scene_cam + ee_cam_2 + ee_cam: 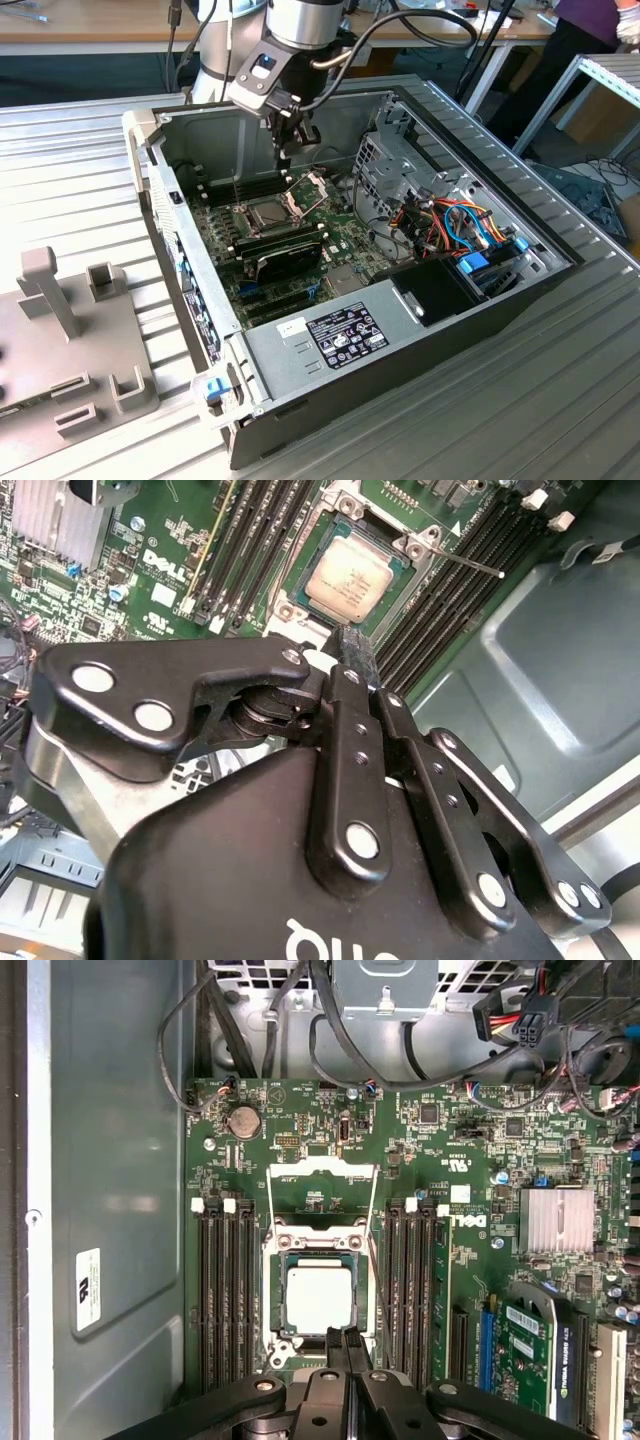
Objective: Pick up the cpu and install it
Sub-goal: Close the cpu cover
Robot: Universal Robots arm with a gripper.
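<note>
Black linkage bars of the gripper (pixel 340 1346) crowd the foreground in both wrist views. Its two fingers are pressed together with nothing between them. The tips hang over one edge of the socket (pixel 318 1245); they do not touch it.

We find the cpu (pixel 320 1296) lying flat inside that socket, pale metal top upward, between two banks of memory slots (pixel 228 1290) on the green motherboard (pixel 450 1160). The hinged frame (pixel 322 1185) is swung open on the far side of it. In the exterior view the arm reaches down into the open computer case (pixel 165 190), close above the board.

We judge the chip to be light, thin and stiff, so weight is no worry. Its smooth lid looks slippery under hard fingertips, though. We take the underside and the socket contacts beneath it to be the fragile parts. The sensible hold, we think, is across two opposite edges, kept level. Little of those edges seems to stand clear of the socket, so any grasp would be shallow.
</note>
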